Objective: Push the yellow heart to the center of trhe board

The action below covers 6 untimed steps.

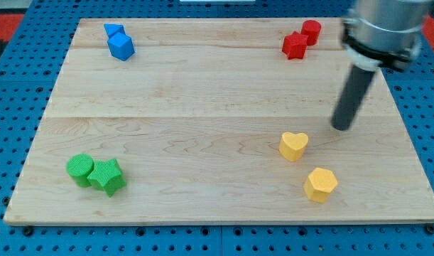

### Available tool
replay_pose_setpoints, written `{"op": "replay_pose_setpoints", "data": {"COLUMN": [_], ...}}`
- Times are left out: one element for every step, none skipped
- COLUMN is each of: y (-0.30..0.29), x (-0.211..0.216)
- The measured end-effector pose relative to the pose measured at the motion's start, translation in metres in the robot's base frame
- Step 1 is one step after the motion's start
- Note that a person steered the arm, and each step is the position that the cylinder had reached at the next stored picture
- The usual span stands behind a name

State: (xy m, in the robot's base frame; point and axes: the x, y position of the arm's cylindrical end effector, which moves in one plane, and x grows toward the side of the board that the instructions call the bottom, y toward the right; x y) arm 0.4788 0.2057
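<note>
The yellow heart lies on the wooden board, right of the middle and toward the view's bottom. My tip stands on the board to the right of the heart and slightly above it, a short gap apart, not touching. The dark rod rises from the tip to the arm's grey end at the view's top right. A yellow hexagon block lies below and right of the heart.
Two blue blocks sit together at the top left. A red star-like block and a red cylinder sit at the top right. A green cylinder and a green star touch at the bottom left.
</note>
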Motion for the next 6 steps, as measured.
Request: {"op": "replay_pose_setpoints", "data": {"y": [-0.018,-0.079,-0.147,-0.171,-0.243,-0.236], "x": [0.041,0.035,0.024,0.018,-0.051,-0.038]}}
